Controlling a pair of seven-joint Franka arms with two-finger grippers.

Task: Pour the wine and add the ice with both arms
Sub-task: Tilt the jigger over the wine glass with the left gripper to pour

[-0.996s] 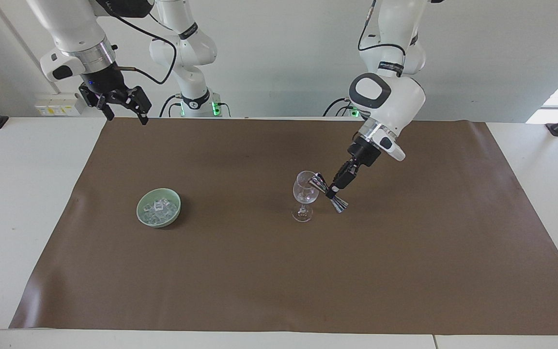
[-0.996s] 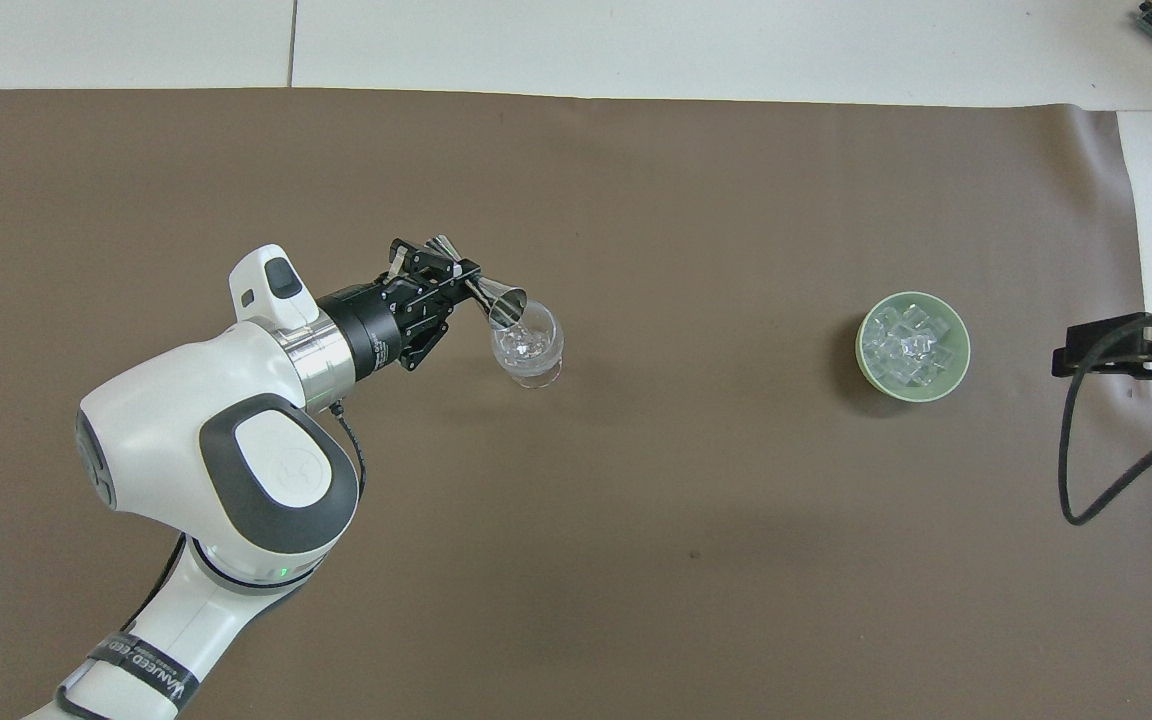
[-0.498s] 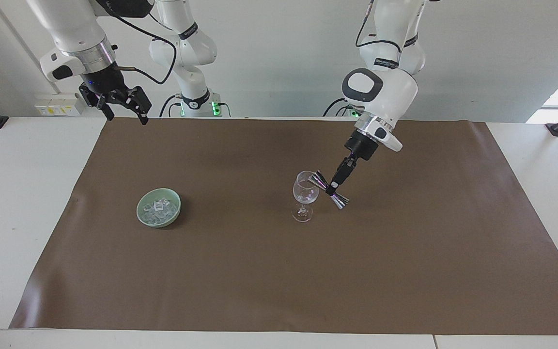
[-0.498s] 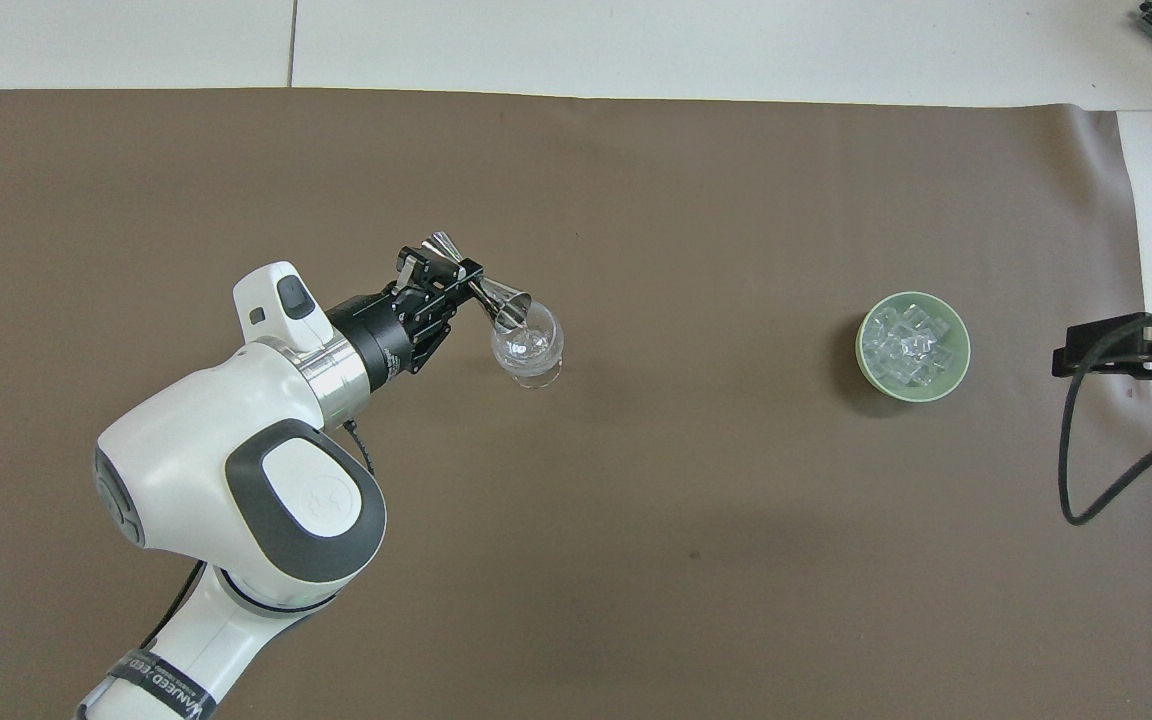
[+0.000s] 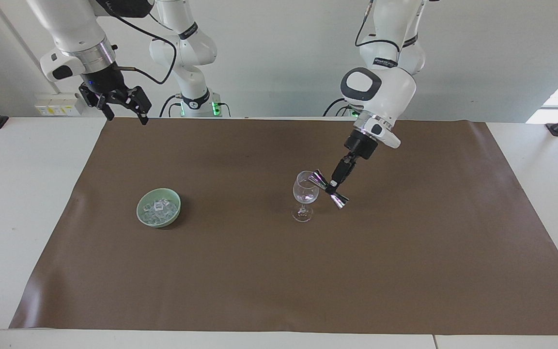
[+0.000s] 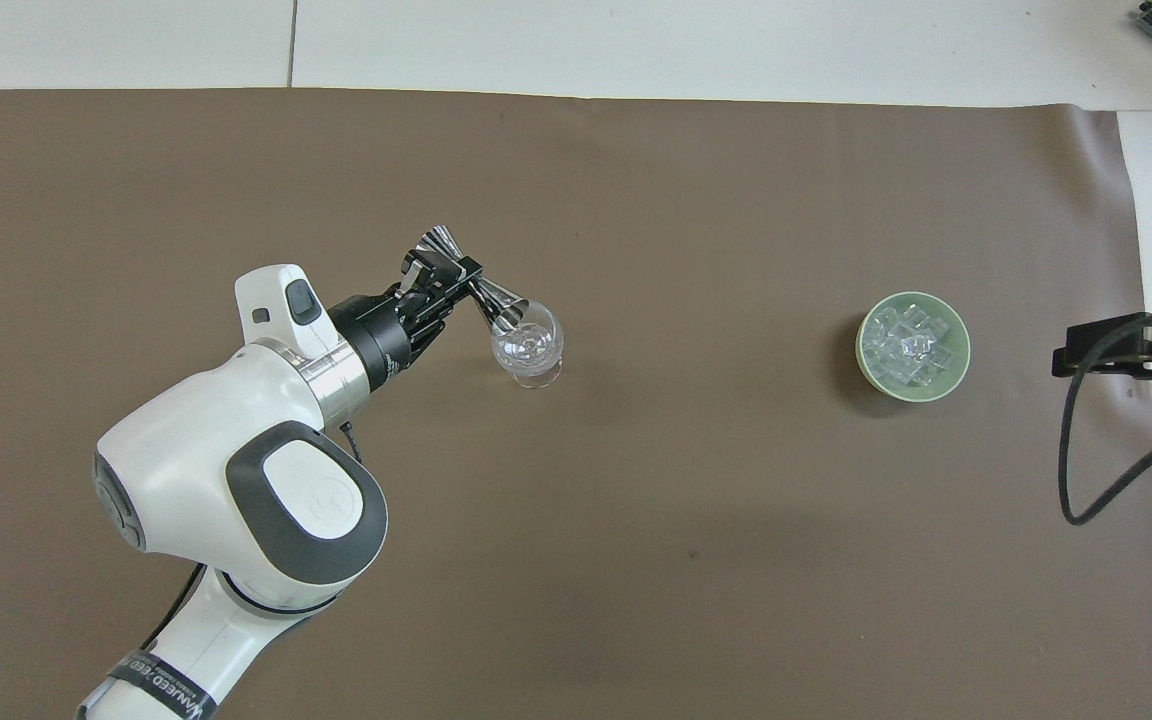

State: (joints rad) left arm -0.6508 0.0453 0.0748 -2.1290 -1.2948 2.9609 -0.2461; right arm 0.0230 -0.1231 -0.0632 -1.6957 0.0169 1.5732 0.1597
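On the brown mat (image 5: 405, 271), the ice (image 5: 159, 207) in the green bowl (image 5: 143, 215) sits at three o'clock of the wine glass (image 5: 304, 193), nothing between. Left end effector (image 5: 334, 186) stays clenched on the jigger (image 5: 328, 189), now tipped steeper; right end effector (image 5: 123, 107) waits released.

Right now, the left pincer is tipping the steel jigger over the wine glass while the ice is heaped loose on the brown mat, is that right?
Not quite. The left pincer does tip the steel jigger over the wine glass, but the ice is heaped in the green bowl, not loose on the brown mat. The overhead view shows it.
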